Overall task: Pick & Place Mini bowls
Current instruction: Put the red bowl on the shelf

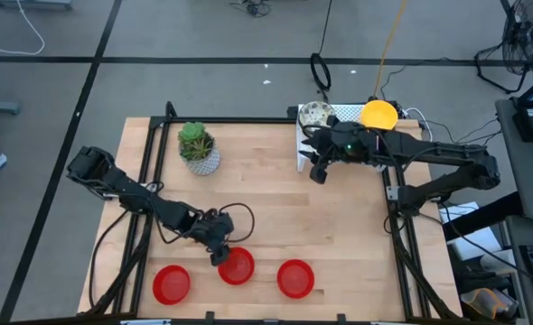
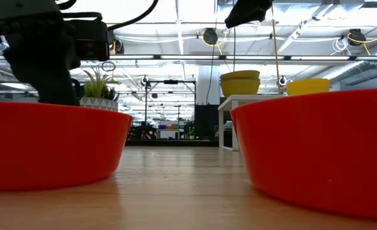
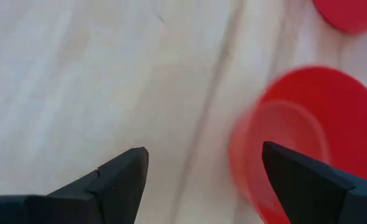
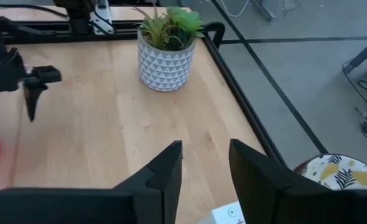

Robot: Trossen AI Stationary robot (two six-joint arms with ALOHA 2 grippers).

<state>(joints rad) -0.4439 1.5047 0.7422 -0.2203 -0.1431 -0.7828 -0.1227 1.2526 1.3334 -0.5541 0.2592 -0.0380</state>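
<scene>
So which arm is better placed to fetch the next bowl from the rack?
Right, probably. The right gripper, open and empty, hovers beside the white rack holding the yellow bowl; the left gripper is by the middle red bowl.

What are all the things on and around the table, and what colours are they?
Red bowls: three, red, in a row along the table's near edge.
Yellow bowl: one showing from above, yellow, on the white stand at the far right corner.
Patterned bowl: one, whitish with dark speckles, beside the yellow bowl.
Plant pot: one, white with a green plant, far left part of the table.
Table: one, light wood.
Left pincer: open, over the middle red bowl's edge.
Right pincer: open, near the white stand.
</scene>
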